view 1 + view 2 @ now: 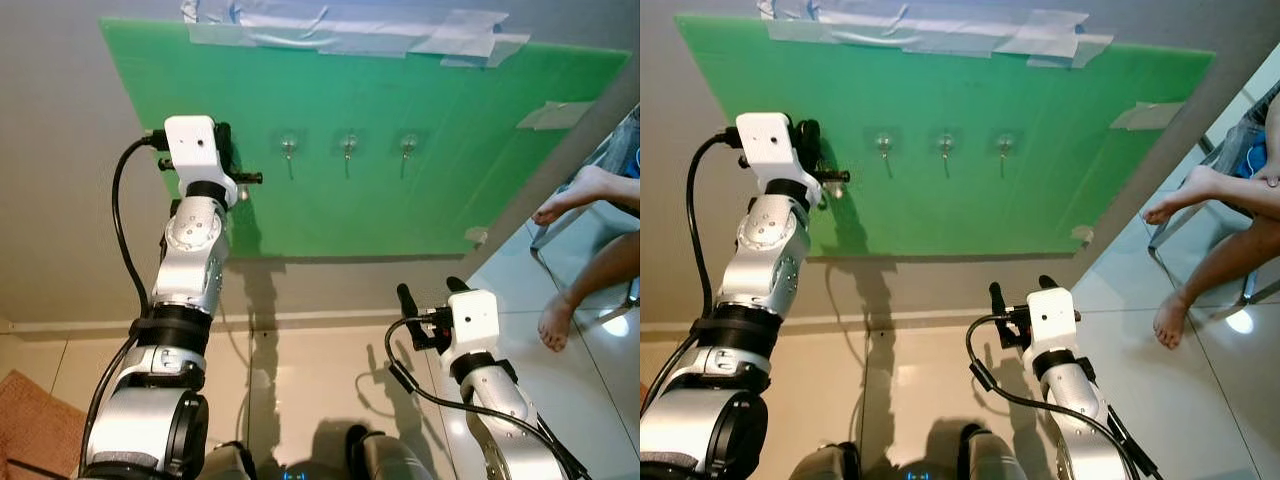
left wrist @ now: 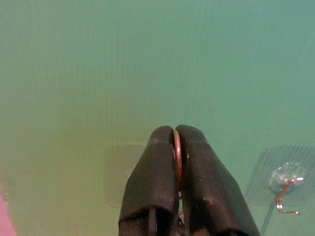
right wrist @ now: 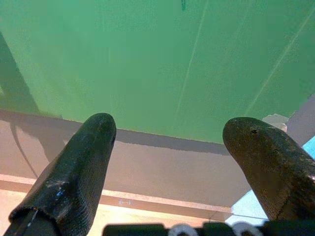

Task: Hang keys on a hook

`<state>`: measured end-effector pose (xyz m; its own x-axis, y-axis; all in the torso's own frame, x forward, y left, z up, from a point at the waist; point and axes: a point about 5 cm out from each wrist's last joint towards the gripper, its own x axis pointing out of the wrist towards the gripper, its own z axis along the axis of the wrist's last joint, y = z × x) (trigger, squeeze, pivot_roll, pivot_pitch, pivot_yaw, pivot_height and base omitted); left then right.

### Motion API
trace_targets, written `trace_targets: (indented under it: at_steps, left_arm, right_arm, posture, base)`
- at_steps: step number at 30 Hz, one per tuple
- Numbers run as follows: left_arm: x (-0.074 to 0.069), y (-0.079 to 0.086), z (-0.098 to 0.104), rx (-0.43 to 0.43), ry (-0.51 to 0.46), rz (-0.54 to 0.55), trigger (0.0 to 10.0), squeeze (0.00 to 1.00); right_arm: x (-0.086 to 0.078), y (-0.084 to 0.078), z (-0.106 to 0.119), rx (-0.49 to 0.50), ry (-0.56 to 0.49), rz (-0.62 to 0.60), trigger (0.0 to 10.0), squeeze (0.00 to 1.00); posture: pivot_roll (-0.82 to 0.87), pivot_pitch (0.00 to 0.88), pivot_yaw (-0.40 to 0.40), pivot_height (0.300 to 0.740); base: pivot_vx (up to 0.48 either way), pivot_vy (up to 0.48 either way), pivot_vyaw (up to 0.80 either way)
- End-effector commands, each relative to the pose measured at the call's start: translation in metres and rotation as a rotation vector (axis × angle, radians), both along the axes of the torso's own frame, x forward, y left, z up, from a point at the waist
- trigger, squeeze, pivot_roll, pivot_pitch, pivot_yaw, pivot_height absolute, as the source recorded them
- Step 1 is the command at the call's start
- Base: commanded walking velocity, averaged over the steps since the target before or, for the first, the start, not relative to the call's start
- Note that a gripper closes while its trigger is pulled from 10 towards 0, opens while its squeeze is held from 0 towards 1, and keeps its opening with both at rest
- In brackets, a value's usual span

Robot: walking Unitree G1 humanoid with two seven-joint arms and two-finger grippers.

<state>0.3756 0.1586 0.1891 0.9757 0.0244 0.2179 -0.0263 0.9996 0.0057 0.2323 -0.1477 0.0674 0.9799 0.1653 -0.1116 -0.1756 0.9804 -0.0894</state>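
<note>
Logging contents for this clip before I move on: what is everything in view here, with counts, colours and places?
Board: one, green, taped to the grey wall.
Hooks: four, clear with metal, in a row across the board.
Key ring: one, coppery, pinched in the left hand.
Tape: pale strips along the board's top edge.
Person's legs: two, bare-footed, at right.
Left hand: raised at the board, shut on the ring.
Right hand: low, open.

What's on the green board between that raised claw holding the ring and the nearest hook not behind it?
Only bare green board. In the head views, nothing lies between the left claw, shut on the key ring, and the nearest hook not behind it.
</note>
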Motion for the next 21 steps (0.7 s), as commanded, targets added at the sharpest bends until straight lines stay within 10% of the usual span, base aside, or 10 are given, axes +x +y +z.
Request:
trace_targets:
  at_steps: [1, 13, 21]
  left_arm:
    - [0.002, -0.002, 0.007, 0.021, -0.031, 0.000, 0.0, 0.00]
    - [0.004, -0.011, 0.013, 0.046, -0.061, -0.058, 0.0, 0.00]
    - [-0.021, -0.010, 0.005, 0.034, -0.007, -0.173, 0.0, 0.00]
  right_arm:
    - [-0.003, -0.005, -0.003, -0.012, 0.012, -0.016, 10.0, 0.00]
    - [-0.003, -0.005, -0.003, -0.009, 0.013, -0.021, 10.0, 0.00]
    - [-0.007, -0.004, -0.003, -0.004, 0.012, -0.030, 10.0, 0.00]
  posture:
    - [-0.21, 0.152, -0.013, 0.740]
    - [-0.21, 0.155, -0.012, 0.740]
    - [-0.19, 0.172, 0.010, 0.740]
  base:
    - [0.000, 0.000, 0.00]
    - [0.000, 0.000, 0.00]
    - [0.000, 0.000, 0.00]
